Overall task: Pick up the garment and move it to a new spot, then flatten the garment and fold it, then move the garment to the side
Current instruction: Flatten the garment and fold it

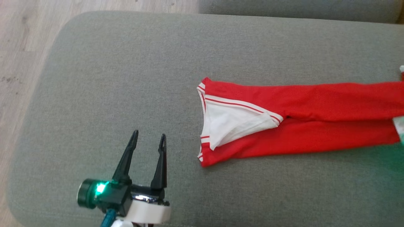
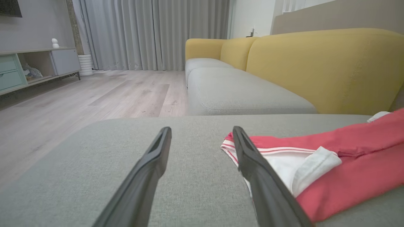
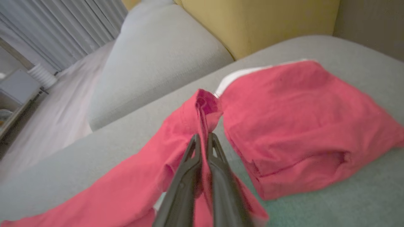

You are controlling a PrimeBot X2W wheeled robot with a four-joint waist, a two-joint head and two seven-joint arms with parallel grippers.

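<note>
Light, floppy-looking jersey is clamped at a red fold by the right gripper; its striped left end is probably best grabbed by the spread-open left gripper.

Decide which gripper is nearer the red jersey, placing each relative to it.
Right. The right gripper is shut on a fold of the jersey; the left gripper is open over the grey cushion, beside the collar end, apart from it.

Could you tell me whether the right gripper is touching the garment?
Touching. The right wrist view shows the right gripper pinched shut on a raised fold of the garment.
</note>
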